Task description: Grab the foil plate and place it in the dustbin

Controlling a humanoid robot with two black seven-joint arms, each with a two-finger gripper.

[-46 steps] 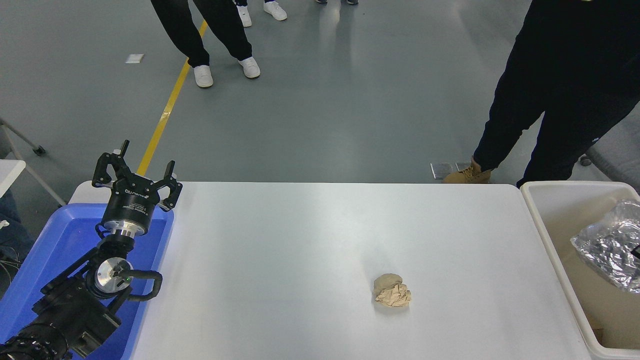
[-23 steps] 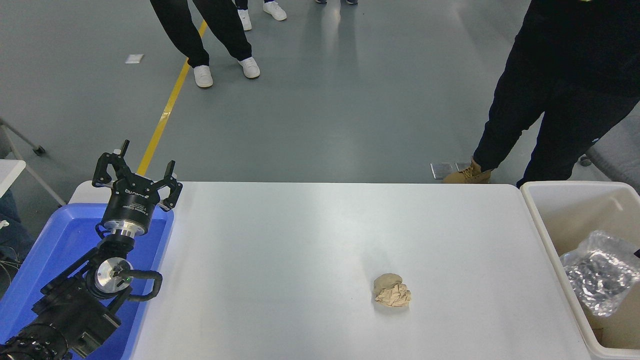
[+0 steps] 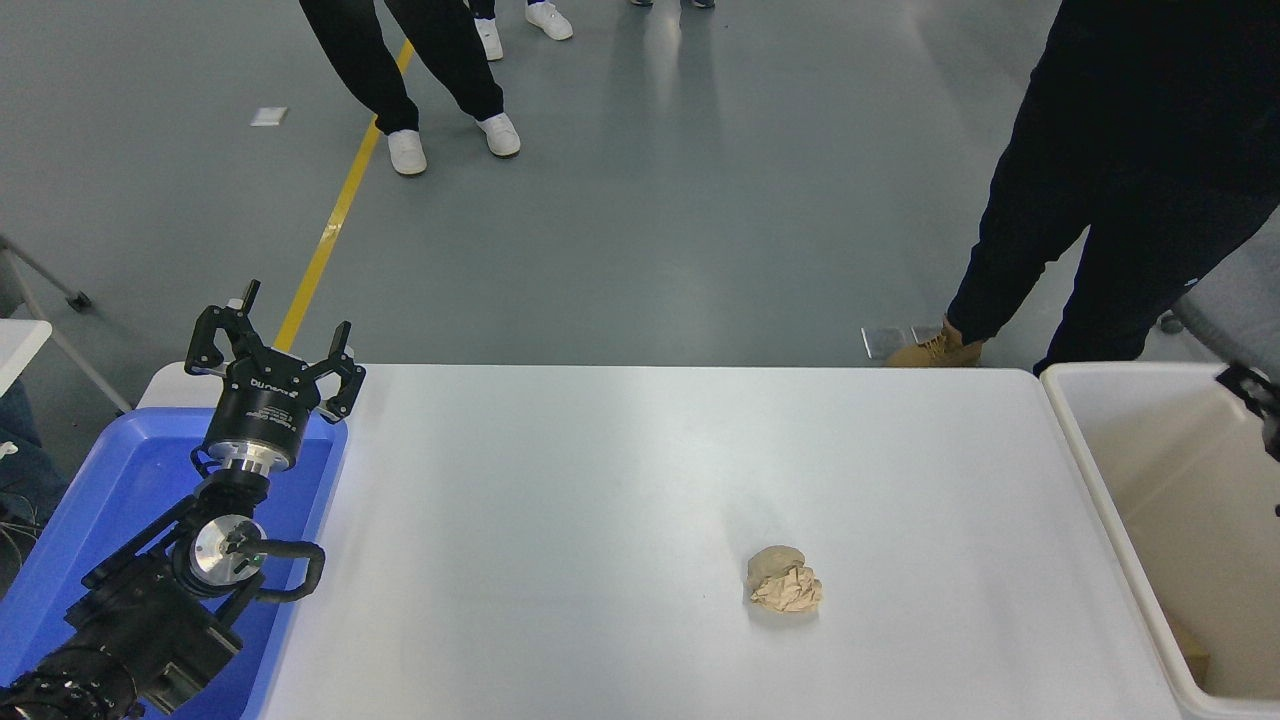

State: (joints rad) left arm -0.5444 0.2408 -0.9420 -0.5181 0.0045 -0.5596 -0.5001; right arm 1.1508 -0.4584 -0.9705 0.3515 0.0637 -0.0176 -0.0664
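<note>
The foil plate does not show anywhere in the head view. The cream dustbin (image 3: 1085,450) stands at the table's right end, and only bare beige walls and a small tan block at the near left corner show inside it. A black piece of my right gripper (image 3: 1255,395) juts in from the right edge over the bin's far rim. Too little of it shows to tell its state. My left gripper (image 3: 285,335) is parked at the lower left above a blue tray, open and holding nothing.
A crumpled tan paper ball (image 3: 784,581) lies on the white table (image 3: 600,480). The blue tray (image 3: 110,490) sits at the left end under my left arm. A person's dark legs (image 3: 1090,200) stand beyond the far right corner, and other legs (image 3: 420,70) stand farther back.
The foil plate, held over the bin a second ago, dropped lower into it and is now out of sight. A part of my right gripper has come into view at the right edge.
</note>
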